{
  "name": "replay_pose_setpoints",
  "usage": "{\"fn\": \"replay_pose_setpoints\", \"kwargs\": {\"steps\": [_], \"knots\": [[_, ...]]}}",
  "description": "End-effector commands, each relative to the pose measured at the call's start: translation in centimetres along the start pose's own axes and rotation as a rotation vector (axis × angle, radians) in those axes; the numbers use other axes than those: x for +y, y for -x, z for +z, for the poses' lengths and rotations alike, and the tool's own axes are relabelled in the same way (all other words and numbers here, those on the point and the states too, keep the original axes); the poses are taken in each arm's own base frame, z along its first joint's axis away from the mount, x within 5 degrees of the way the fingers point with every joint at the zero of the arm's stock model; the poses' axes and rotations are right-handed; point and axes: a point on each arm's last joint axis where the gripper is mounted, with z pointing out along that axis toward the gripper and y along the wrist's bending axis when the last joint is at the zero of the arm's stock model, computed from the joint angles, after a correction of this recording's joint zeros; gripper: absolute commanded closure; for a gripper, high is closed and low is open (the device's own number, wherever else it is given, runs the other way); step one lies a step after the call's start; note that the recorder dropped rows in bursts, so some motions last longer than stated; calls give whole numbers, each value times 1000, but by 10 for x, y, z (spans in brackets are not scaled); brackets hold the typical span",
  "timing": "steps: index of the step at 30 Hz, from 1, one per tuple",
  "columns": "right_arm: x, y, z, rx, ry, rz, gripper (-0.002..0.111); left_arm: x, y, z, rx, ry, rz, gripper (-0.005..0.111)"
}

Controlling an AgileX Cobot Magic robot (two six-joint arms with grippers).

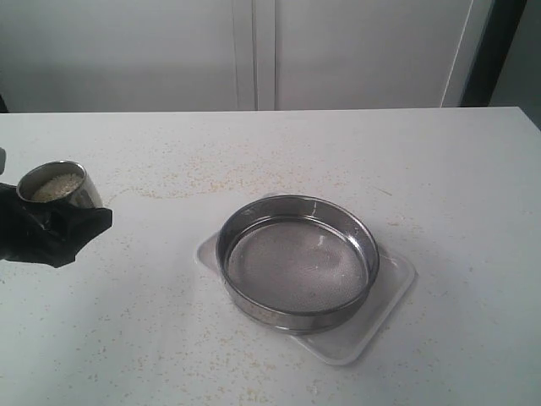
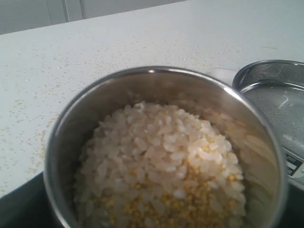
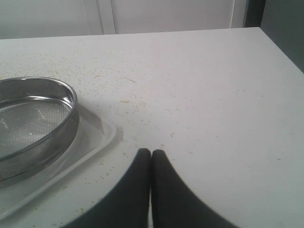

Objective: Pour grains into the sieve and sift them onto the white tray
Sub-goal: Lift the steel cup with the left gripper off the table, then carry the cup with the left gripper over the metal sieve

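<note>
In the exterior view the left gripper (image 1: 52,230) at the left pinches a steel cup (image 1: 78,196) of the grains (image 1: 56,186), well apart from the sieve (image 1: 297,264), which sits empty on the white tray (image 1: 385,298) on the surface (image 1: 254,144). The left wrist view shows the cup well filled, rice over yellow granules, so pouring and sifting both look not yet begun. In the right wrist view the right gripper (image 3: 151,159) hovers near the tray, jaws pressed together on nothing

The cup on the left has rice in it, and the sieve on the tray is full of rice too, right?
No. The sieve on the white tray is empty: the exterior view shows bare mesh. The cup on the left does hold the grains.
</note>
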Motion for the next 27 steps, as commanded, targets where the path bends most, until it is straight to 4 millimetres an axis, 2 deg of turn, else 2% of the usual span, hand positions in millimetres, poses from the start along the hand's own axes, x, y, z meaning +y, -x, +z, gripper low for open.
{"fn": "replay_pose_setpoints", "kwargs": {"steps": [1, 6, 20, 27], "knots": [[0, 1, 0, -17, -4, 0, 108, 1, 18, 2, 1, -30, -5, 107], [0, 1, 0, -17, -4, 0, 108, 0, 31, 10, 50, -21, 32, 107], [0, 1, 0, -17, -4, 0, 108, -41, 63, 41, 121, 2, 195, 107], [0, 1, 0, -17, -4, 0, 108, -54, 75, 59, 134, 4, 233, 107]]}}
